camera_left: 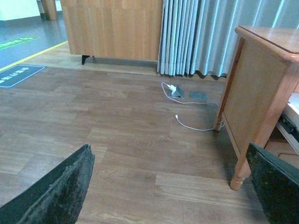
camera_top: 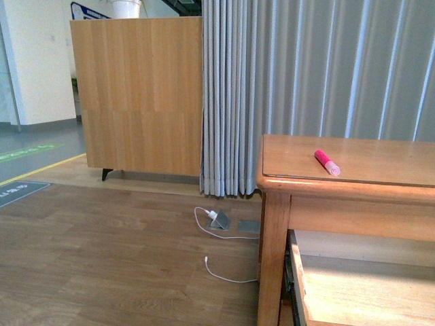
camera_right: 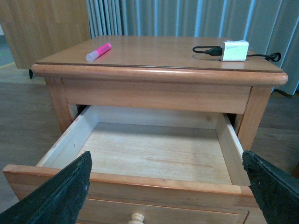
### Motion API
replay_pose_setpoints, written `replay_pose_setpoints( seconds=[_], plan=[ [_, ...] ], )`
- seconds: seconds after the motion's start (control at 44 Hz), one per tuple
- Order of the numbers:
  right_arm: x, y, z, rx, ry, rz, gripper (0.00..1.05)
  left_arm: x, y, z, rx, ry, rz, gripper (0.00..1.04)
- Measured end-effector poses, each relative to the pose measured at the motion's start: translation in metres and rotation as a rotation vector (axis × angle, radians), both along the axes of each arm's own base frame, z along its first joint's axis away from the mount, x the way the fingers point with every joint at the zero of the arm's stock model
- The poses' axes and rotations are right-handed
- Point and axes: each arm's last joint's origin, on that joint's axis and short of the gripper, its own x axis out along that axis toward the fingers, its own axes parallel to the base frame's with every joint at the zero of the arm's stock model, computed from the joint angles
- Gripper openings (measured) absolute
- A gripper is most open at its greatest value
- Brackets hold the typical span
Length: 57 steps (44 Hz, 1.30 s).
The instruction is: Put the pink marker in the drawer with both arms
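Note:
The pink marker (camera_top: 327, 162) lies on the top of the wooden side table (camera_top: 380, 178), near its left edge; the right wrist view shows the marker (camera_right: 98, 52) at the far left of the tabletop. Below the top, the drawer (camera_right: 140, 181) stands pulled out with nothing on its pale bottom, its cream knob (camera_right: 136, 218) at the front panel. My right gripper (camera_right: 166, 189) hangs open just in front of the drawer's front edge. My left gripper (camera_left: 170, 186) is open over the bare floor, left of the table's leg (camera_left: 240, 168). Neither arm shows in the front view.
A white charger block with a black cable (camera_right: 235, 50) sits on the tabletop's far right. A white cable and floor socket (camera_top: 221, 221) lie on the wood floor left of the table. Grey curtains (camera_top: 306, 81) hang behind; a wooden partition (camera_top: 139, 95) stands back left.

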Motion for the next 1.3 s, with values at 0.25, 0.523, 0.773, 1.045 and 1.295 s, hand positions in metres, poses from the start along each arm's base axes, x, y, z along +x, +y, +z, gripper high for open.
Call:
replay_pose_setpoints(
  seconds=[0.25, 0.523, 0.773, 1.045, 1.295],
  plan=[
    [0.0, 0.0, 0.0, 0.0, -0.001, 0.0, 0.96, 0.0, 0.0, 0.0, 0.0, 0.0, 0.0, 0.99],
    [0.0, 0.0, 0.0, 0.0, -0.001, 0.0, 0.96, 0.0, 0.0, 0.0, 0.0, 0.0, 0.0, 0.99],
    [0.0, 0.0, 0.0, 0.0, -0.001, 0.0, 0.96, 0.001, -0.001, 0.0, -0.031, 0.003, -0.008, 0.99],
    [0.0, 0.0, 0.0, 0.0, -0.001, 0.0, 0.96, 0.048, -0.017, 0.048, -0.073, 0.024, -0.155, 0.99],
    [0.0, 0.0, 0.0, 0.0, -0.001, 0.0, 0.96, 0.125, -0.036, 0.074, -0.049, 0.075, -0.222, 0.99]
  ],
)
